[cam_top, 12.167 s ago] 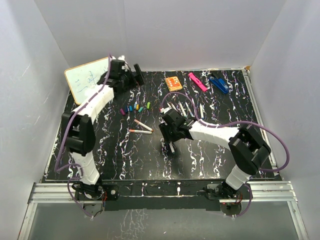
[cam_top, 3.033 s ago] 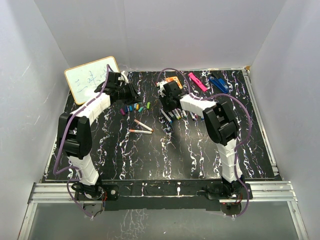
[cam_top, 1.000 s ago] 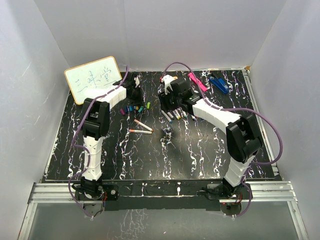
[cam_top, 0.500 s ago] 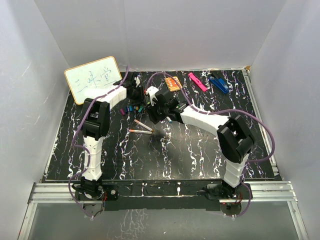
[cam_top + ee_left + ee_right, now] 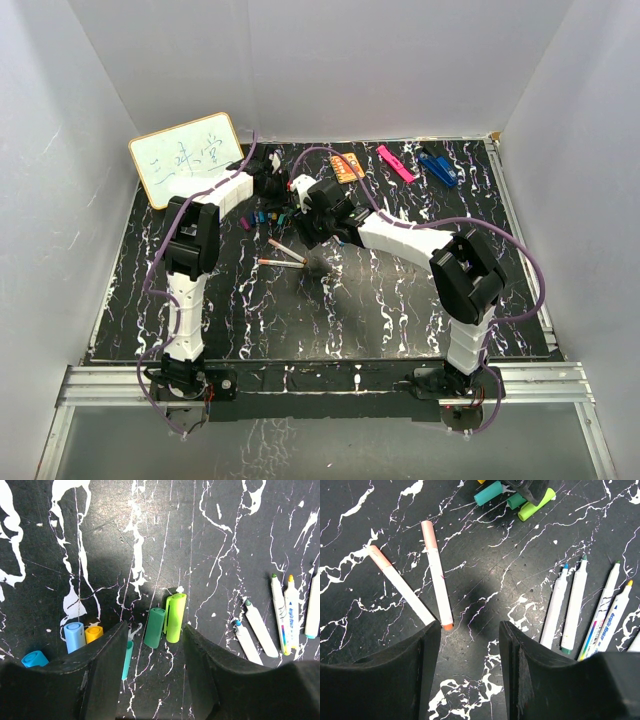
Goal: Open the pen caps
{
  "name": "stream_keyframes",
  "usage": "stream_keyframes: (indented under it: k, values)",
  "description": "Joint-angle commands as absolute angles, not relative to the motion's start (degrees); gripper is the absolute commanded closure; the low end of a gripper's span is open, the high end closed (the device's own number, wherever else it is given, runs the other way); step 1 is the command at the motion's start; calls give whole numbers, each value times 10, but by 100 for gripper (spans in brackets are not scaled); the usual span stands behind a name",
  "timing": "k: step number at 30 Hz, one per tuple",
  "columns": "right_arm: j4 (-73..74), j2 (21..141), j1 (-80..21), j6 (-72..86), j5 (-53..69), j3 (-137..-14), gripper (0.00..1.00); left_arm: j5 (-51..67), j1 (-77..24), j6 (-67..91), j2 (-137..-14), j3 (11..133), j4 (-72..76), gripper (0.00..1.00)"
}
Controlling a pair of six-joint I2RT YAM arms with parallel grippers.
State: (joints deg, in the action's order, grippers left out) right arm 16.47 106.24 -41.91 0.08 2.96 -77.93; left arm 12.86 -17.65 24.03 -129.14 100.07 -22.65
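Several loose pen caps lie in a cluster. In the left wrist view they are dark green, lime, teal, light blue and yellow. My left gripper hangs open over them with the dark green and lime ones loose between its jaws. Two pale pens with peach caps lie side by side. My right gripper stands open just right of them, holding nothing. Several uncapped pens lie further right.
A whiteboard leans at the back left. At the back of the table lie an orange pad, a flat pink bar and a dark-blue clip. White walls close in three sides.
My left gripper is now less wide open above the cap cluster. My right gripper has swung left and farther back, from in front of the uncapped pens to beside the two capped ones, with its jaws unchanged.
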Motion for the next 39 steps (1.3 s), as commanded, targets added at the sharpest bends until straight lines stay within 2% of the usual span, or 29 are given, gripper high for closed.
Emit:
stream_keyframes:
  k: [1,6,7,10,12,13,14,19,28,32,39]
  values:
    - [144,1038,-422,0,20,-791,52,129,-172,250,-1262,1007,-233,53]
    - [145,1042,-422,-2,23,-791,51,163,-144,289,-1215,990,-193,53]
    - [144,1043,-422,-3,24,-791,50,173,-136,300,-1201,983,-178,49]
    - [144,1051,-423,-7,25,-794,45,216,-112,343,-1150,952,-106,34]
    - [148,1063,-426,-9,25,-802,43,232,-98,366,-1116,931,-67,17]
    - [148,1070,-427,-11,25,-807,40,236,-93,374,-1099,924,-54,4]
    - [149,1077,-429,-12,24,-812,39,243,-88,381,-1085,918,-44,2]
    - [163,1118,-442,-19,15,-855,37,278,-69,405,-1018,881,-11,1]
    - [197,1188,-464,-25,-1,-929,39,273,-45,435,-885,756,37,2]
    - [210,1211,-470,-24,-5,-949,42,264,-35,448,-842,712,66,2]
    - [219,1238,-472,-19,-14,-966,50,262,-27,450,-820,704,57,2]
